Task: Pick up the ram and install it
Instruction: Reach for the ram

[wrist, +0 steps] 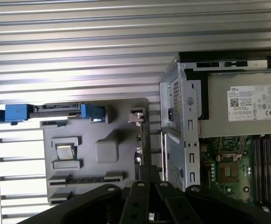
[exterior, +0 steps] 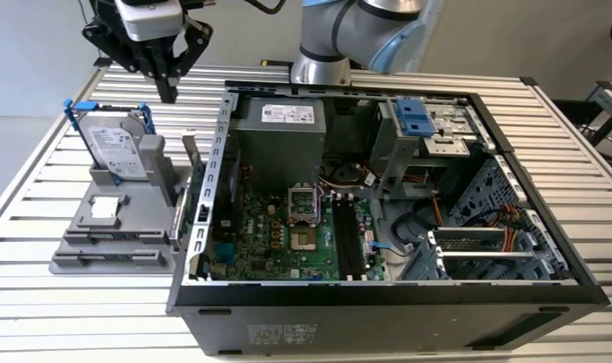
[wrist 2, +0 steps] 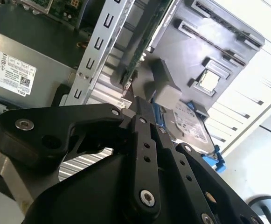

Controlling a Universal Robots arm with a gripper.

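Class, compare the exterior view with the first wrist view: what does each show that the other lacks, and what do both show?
Exterior view, not first wrist view: the arm's base, the drive bays, the near wall of the case and the label side of the hard drive.
First wrist view, not exterior view: a straight-down look into the pockets of the holder, where a dark strip in a long slot is likely the ram.
Both: the tool over the holder, the upright hard drive, the power supply and the motherboard.
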